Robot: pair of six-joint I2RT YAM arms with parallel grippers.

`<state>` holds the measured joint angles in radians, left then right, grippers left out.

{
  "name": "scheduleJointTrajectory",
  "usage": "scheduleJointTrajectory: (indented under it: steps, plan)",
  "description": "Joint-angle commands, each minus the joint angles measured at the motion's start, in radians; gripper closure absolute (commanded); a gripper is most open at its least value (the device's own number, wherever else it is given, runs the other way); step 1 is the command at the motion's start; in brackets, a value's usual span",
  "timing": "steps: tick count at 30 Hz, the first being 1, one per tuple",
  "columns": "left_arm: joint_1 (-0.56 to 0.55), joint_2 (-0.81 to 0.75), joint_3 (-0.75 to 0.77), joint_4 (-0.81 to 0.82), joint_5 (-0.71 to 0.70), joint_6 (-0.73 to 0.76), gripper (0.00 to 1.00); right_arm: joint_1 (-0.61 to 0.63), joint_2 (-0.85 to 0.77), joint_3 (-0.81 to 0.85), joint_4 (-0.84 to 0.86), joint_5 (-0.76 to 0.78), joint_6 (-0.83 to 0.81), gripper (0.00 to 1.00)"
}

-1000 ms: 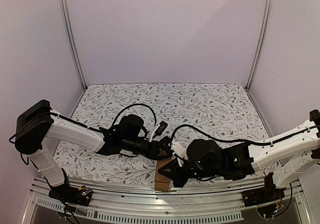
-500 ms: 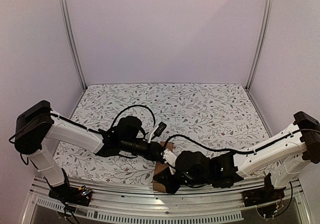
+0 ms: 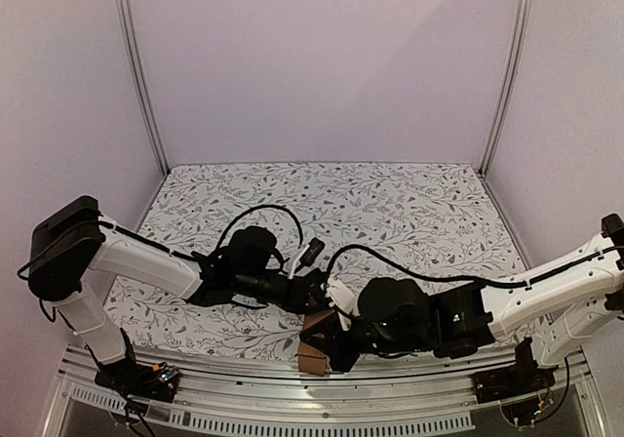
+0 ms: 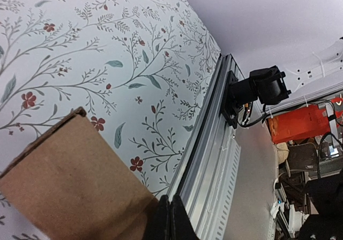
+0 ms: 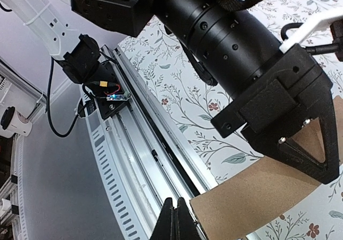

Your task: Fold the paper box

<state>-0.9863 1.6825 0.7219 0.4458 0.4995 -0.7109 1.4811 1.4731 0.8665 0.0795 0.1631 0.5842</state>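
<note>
The paper box [image 3: 312,357] is a plain brown cardboard piece at the table's near edge, between the two arms. In the left wrist view it fills the lower left [image 4: 69,181]. My left gripper [image 4: 169,218] is shut, with the cardboard running into its fingers. The right wrist view shows the left gripper [image 5: 321,167] lying on the cardboard [image 5: 252,202], which shows through its triangular finger. My right gripper [image 5: 174,218] is shut, beside the cardboard's near corner; nothing shows between its tips. From above it [image 3: 336,344] is low at the box's right side.
An aluminium rail [image 5: 144,159] runs along the near edge just below the box and also shows in the left wrist view [image 4: 214,159]. The floral tablecloth [image 3: 390,213] stretches back to the walls. Metal posts [image 3: 136,66] stand at the back corners.
The right arm swung left and low along the near edge, then came back right a little. The box stayed much as it was. The left arm barely moved.
</note>
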Motion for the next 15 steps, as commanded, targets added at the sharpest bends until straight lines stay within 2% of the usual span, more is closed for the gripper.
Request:
scheduleJointTrajectory:
  steps: [1,8,15]
  plan:
    - [0.012,0.013,-0.035,-0.1,-0.024,0.003,1.0,0.007,0.033,0.002,-0.02,0.016,-0.003,1.0]
    - [0.012,0.016,-0.039,-0.101,-0.023,0.002,1.0,0.007,0.189,-0.023,0.02,-0.001,0.042,1.0]
    - [0.012,0.018,-0.033,-0.101,-0.021,0.0,1.0,0.007,0.115,-0.043,0.0,0.028,0.037,1.0]
